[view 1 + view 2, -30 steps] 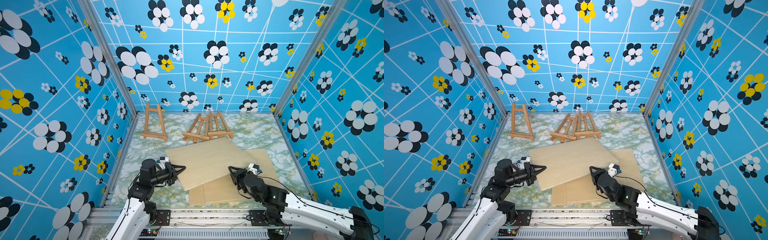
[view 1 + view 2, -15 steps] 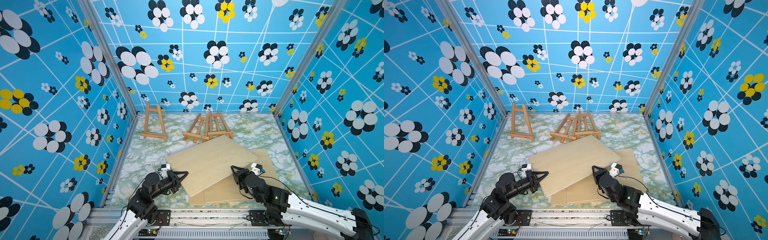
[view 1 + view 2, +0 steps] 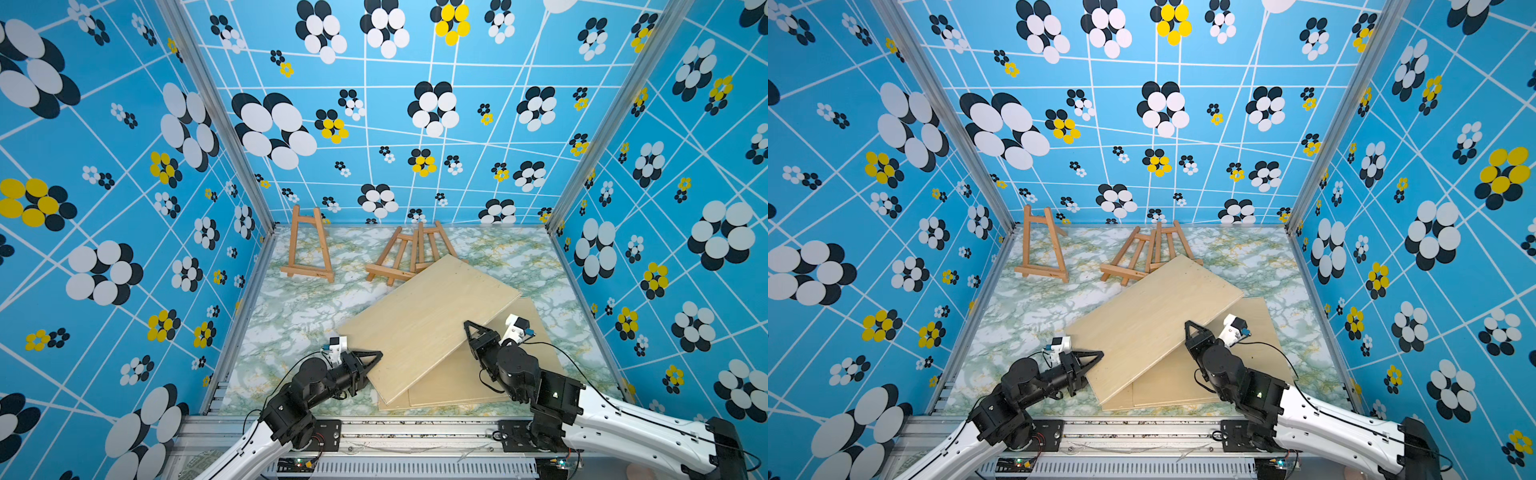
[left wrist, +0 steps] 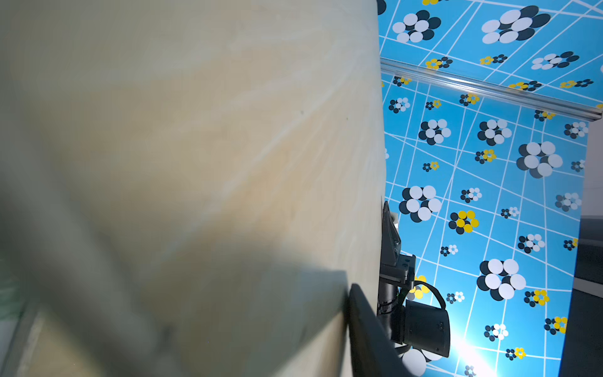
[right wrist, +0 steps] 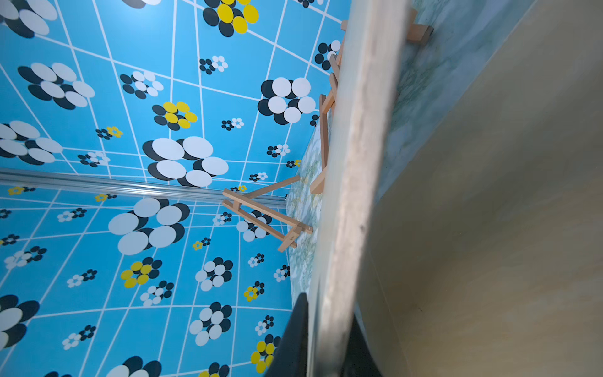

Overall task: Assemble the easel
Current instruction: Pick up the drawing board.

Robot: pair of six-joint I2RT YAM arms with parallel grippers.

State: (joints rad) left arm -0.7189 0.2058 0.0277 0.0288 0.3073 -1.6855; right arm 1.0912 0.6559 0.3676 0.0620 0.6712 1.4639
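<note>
Three wooden easels stand at the back: one at the left (image 3: 309,249) (image 3: 1044,249) and two close together (image 3: 399,257) (image 3: 432,245). A plywood board (image 3: 428,324) (image 3: 1154,324) lies slanted over a lower board (image 3: 457,382). My right gripper (image 3: 471,332) (image 3: 1192,330) is shut on its right edge; in the right wrist view the board's edge (image 5: 359,163) runs between the black fingers (image 5: 295,336). My left gripper (image 3: 374,357) (image 3: 1096,357) straddles the board's left edge. One finger (image 4: 365,326) lies along the board's face (image 4: 195,130); the other is hidden, so its grip does not show.
The marbled table (image 3: 299,316) is walled by blue flowered panels on three sides. The upper board's far corner reaches the feet of the paired easels. The lower board (image 5: 489,228) lies flat at the near right. The metal rail (image 3: 415,428) runs along the front.
The upper board has turned, its left end coming down and toward the front with the left gripper and its far corner swinging toward the easels. The right gripper has risen a little and turned.
</note>
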